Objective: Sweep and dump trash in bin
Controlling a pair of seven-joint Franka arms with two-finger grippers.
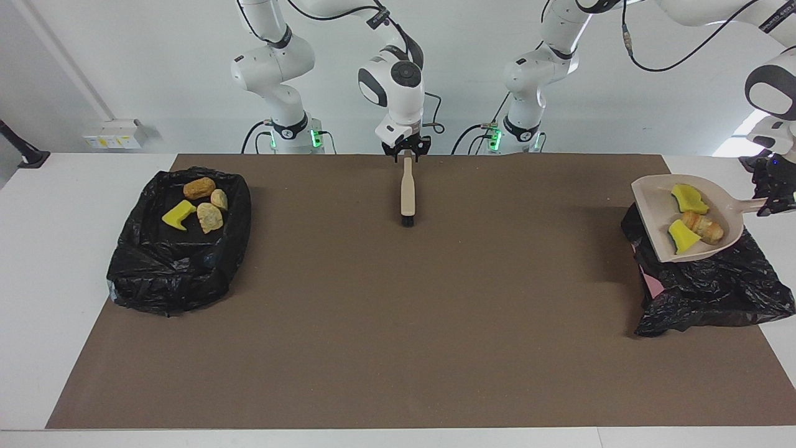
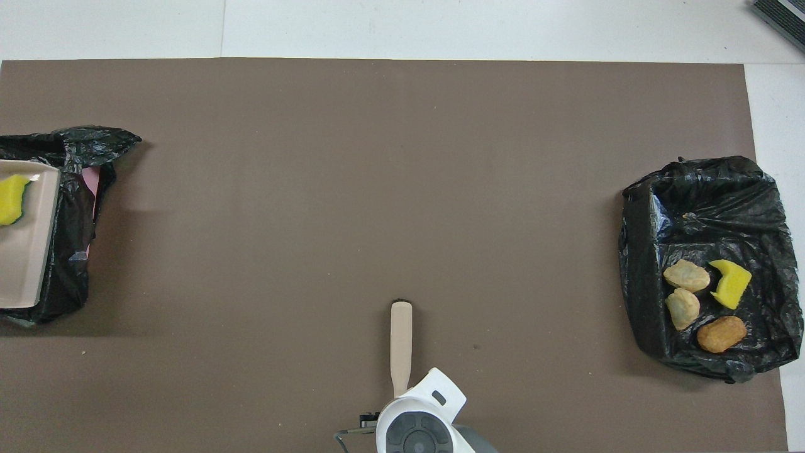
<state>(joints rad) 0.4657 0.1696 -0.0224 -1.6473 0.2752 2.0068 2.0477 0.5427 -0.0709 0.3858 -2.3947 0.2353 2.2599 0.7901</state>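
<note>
My left gripper [image 1: 771,198] is shut on the handle of the beige dustpan [image 1: 653,205], which it holds raised over the black-bagged bin [image 1: 715,286] at the left arm's end. In the pan lie three pieces of trash: two yellow sponge chunks [image 1: 687,198] and a bread-like lump [image 1: 704,228]. In the overhead view only the dustpan's lip [image 2: 25,251] and one sponge chunk [image 2: 11,198] show. The beige brush [image 1: 407,190] rests with its black bristles on the mat. My right gripper [image 1: 407,151] stands open around the end of its handle.
A second black-bagged container [image 1: 180,255] sits at the right arm's end, holding several trash pieces [image 2: 687,275]. A brown mat [image 1: 398,323] covers the table. A pink bin wall [image 2: 91,182] shows under the bag at the left arm's end.
</note>
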